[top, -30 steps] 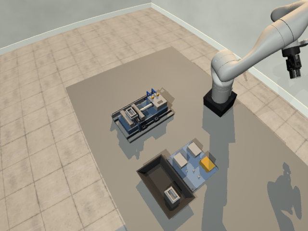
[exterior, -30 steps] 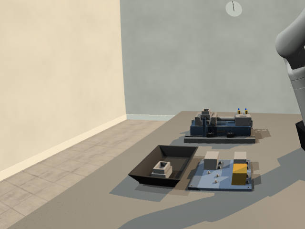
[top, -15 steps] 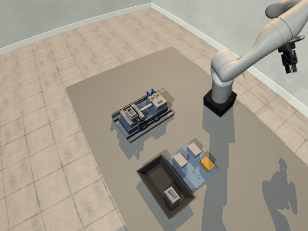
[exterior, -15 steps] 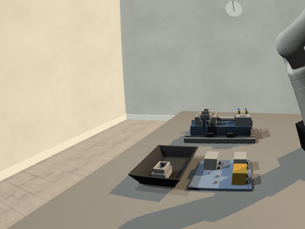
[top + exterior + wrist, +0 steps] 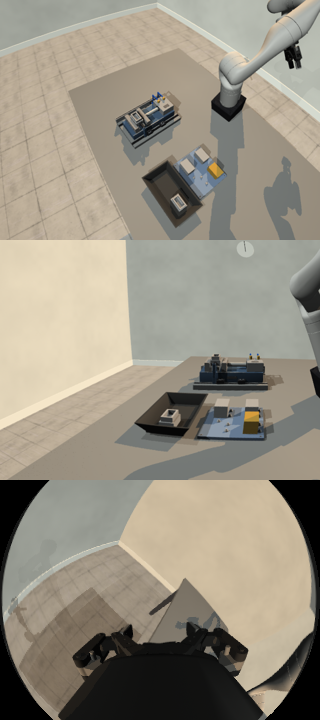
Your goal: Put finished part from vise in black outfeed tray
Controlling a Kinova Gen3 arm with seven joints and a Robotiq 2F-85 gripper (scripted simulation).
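The finished part (image 5: pixel 136 117), a grey block with a pocket on top, sits between the jaws of the blue vise (image 5: pixel 147 119) in the middle of the table; it also shows in the exterior view (image 5: pixel 215 357). The black outfeed tray (image 5: pixel 170 189) lies near the front and holds one pocketed block (image 5: pixel 178 203) at its near end. My gripper (image 5: pixel 294 65) is open and empty, high up at the far right, well away from the vise. In the wrist view the open fingers point at the floor and the far wall.
A light blue fixture plate (image 5: pixel 199 172) beside the tray carries two plain grey blocks (image 5: pixel 187 166) (image 5: pixel 201 156) and an orange block (image 5: pixel 215 170). The arm's black base (image 5: pixel 228 105) stands at the table's right edge. Walls stand close behind the arm.
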